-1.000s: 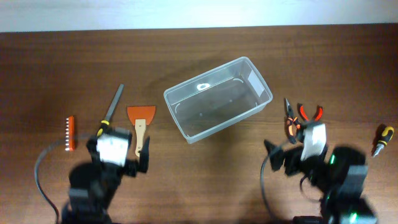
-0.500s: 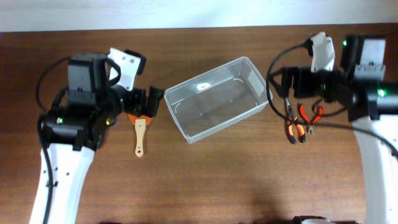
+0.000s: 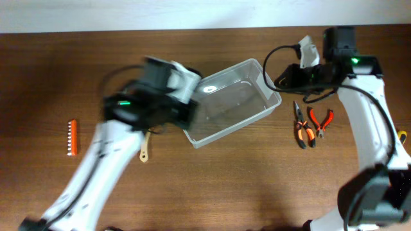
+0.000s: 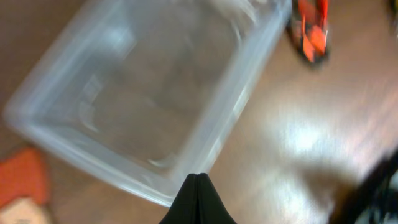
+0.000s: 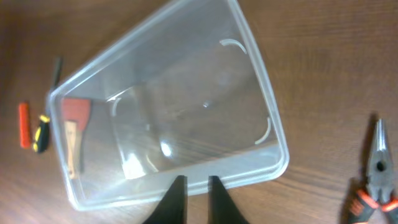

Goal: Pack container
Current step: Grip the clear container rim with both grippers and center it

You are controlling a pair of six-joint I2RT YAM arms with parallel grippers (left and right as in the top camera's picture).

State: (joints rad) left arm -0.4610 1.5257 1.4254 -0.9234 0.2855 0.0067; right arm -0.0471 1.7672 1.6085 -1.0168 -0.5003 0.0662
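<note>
The container (image 3: 226,102), a clear plastic bin with a rim, lies at an angle in the middle of the table with nothing inside. My left gripper (image 3: 187,114), blurred, is at its left end. In the left wrist view the left gripper (image 4: 198,178) is shut, its tips pressed together just before the container's (image 4: 155,93) near rim. My right gripper (image 3: 280,78) hangs by the bin's right end. In the right wrist view the right gripper (image 5: 196,182) shows only a slim bare gap between its fingers, in front of the container's (image 5: 186,93) rim.
Two pliers (image 3: 300,128) (image 3: 320,120) lie right of the bin, with a screwdriver (image 3: 401,136) at the far right edge. An orange-bladed scraper (image 3: 145,149) pokes out from under the left arm. An orange toothed holder (image 3: 72,136) lies far left.
Both arms swung up from the near edge to the two ends of the bin. Both grippers went from wide open to closed. The bin has not moved.
</note>
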